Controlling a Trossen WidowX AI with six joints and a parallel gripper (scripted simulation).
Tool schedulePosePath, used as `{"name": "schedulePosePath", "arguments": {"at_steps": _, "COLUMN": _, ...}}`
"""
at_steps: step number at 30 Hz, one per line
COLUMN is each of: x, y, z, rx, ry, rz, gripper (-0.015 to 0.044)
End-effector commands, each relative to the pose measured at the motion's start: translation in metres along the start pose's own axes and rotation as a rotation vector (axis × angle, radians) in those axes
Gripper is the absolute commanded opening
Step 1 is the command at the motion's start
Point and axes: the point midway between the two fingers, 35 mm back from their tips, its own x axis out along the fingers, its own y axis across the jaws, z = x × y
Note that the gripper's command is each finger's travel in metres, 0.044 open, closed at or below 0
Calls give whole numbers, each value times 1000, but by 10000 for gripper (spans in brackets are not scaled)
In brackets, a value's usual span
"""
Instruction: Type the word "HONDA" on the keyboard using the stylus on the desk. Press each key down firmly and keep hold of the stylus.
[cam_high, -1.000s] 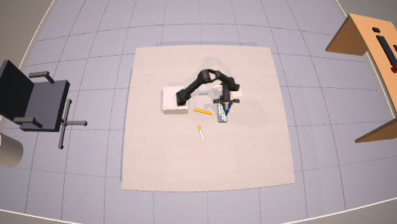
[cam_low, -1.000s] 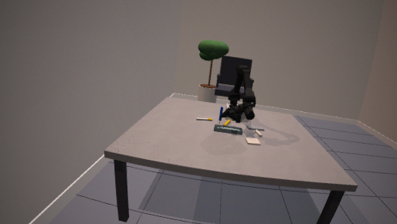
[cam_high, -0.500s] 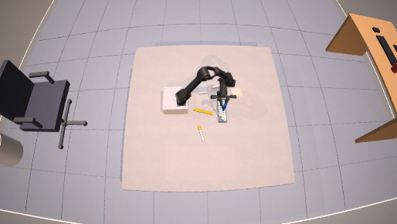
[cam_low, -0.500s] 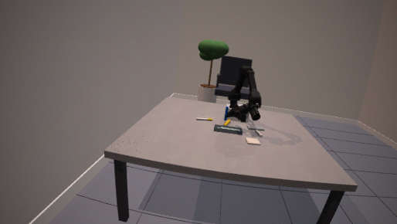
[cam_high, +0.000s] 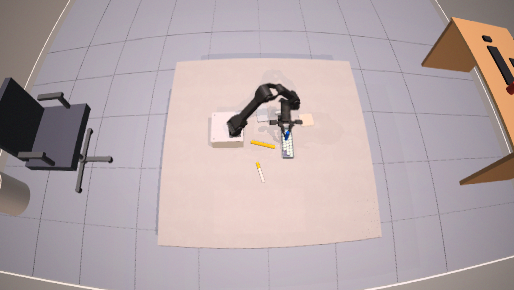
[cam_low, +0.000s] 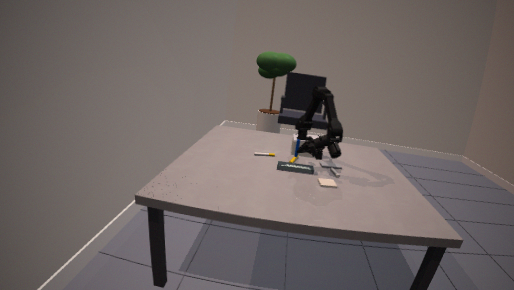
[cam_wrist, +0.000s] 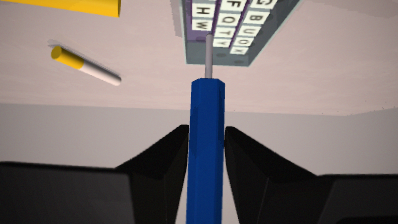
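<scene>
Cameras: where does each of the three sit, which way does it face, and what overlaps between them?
Top: overhead, facing straight down at the table; whole arm shows.
Exterior: off one table edge, looking across the table toward the plant; whole arm shows.
Wrist: behind the gripper, looking along the blue stylus at the keyboard; only the fingers show.
Shared: all three show stylus, keyboard and the yellow-and-white pen.
</scene>
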Motion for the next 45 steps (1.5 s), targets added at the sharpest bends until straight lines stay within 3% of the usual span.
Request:
{"name": "schedulePosePath", "arguments": {"at_steps": 1, "x": 4, "y": 2, "z": 8, "rx": -3, "ry": -1, "rz": 7, "gripper": 0}}
{"name": "schedulePosePath", "arguments": {"at_steps": 17, "x": 4, "y": 2, "z": 8, "rx": -3, "ry": -1, "rz": 7, "gripper": 0}}
{"name": "schedulePosePath", "arguments": {"at_steps": 20, "x": 3, "y": 3, "z": 10, "rx": -3, "ry": -1, "rz": 7, "gripper": 79}}
{"name": "schedulePosePath", "arguments": {"at_steps": 21, "x": 3, "y": 3, "z": 10, "rx": -3, "ry": -1, "rz": 7, "gripper": 81}}
{"name": "schedulePosePath", "arguments": {"at_steps": 45, "x": 5, "y": 4, "z": 13, "rx": -3, "ry": -1, "rz": 7, "gripper": 81}}
